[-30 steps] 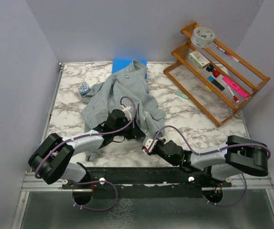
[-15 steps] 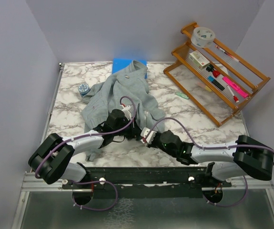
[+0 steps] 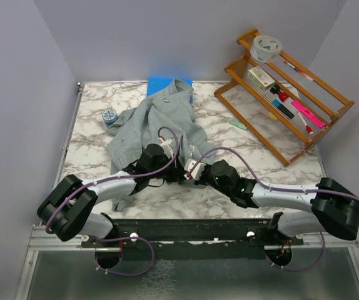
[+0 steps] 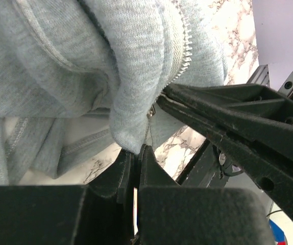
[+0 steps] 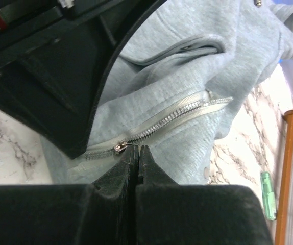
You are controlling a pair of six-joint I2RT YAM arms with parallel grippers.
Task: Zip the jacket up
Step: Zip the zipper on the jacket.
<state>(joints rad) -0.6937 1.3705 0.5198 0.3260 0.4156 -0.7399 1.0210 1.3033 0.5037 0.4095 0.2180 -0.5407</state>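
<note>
The jacket (image 3: 167,115) is limp, light fleece, so the left gripper's (image 4: 136,149) jaws pinch its near hem, while the right gripper's (image 5: 138,149) jaws are shut on the tiny zipper slider's pull, the likeliest hold.

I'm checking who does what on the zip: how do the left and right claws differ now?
The left claw pinches the bottom corner of the jacket; the right claw sits at the zip slider, shut on its pull. The left claw reaches in from the left, the right claw from the right. Both are shut and meet at the near edge of the jacket.
</note>
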